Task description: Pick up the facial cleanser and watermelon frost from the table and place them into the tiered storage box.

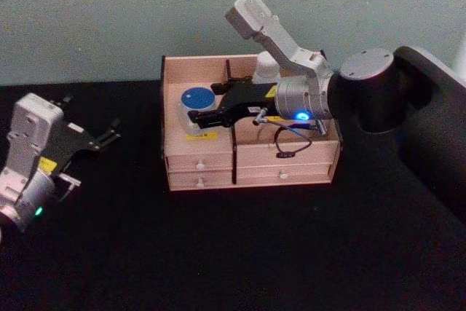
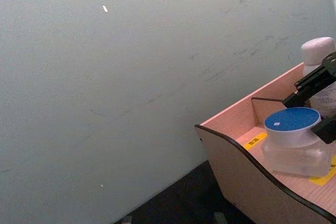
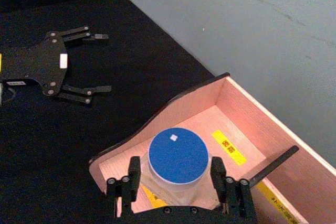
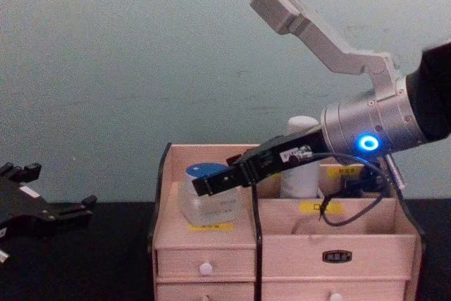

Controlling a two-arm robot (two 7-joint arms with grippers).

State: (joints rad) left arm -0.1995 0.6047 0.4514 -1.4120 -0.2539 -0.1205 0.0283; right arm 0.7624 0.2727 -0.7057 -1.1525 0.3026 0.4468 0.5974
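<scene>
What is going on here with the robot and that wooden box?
The right gripper reaches over the tiered storage box, its fingers on either side of a clear jar with a blue lid that stands in the box's front left compartment. The fingers do not press on the jar. A white-capped bottle already stands in a compartment farther back on the right. The left gripper hangs open over the black table, to the left of the box, holding nothing.
</scene>
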